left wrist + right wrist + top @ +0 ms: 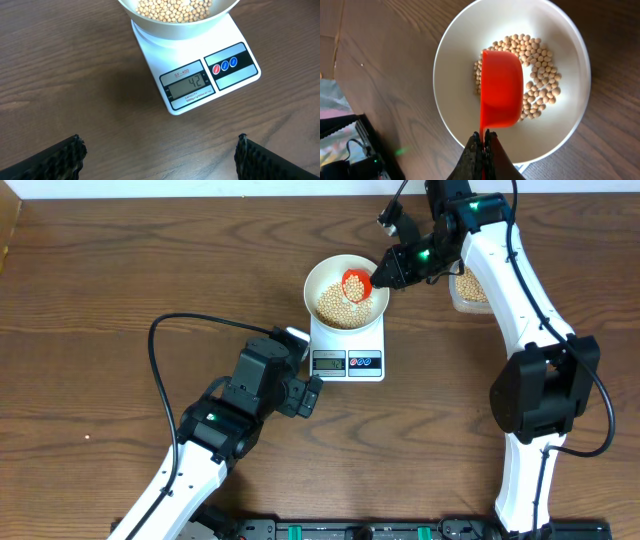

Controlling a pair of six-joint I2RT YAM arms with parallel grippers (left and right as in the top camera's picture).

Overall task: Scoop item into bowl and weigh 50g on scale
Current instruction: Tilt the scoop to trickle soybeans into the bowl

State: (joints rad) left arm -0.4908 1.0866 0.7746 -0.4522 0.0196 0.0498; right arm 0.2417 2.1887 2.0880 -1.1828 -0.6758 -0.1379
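Note:
The white bowl [322, 280] sits on the white scale [347, 350] and holds a heap of pale-tan beans [340, 307]. The scale's display [191, 84] reads 42. My right gripper [385, 275] is shut on the handle of an orange-red scoop [356, 284], held over the bowl with its open side up and beans in it. Beans [540, 75] lie under it in the bowl [460, 60]. My left gripper [159, 155] is open and empty over bare table in front of the scale [155, 55].
A clear plastic tub of beans [470, 290] stands at the back right, partly hidden by the right arm. The left arm [240, 405] lies just left and in front of the scale. The table is dark wood.

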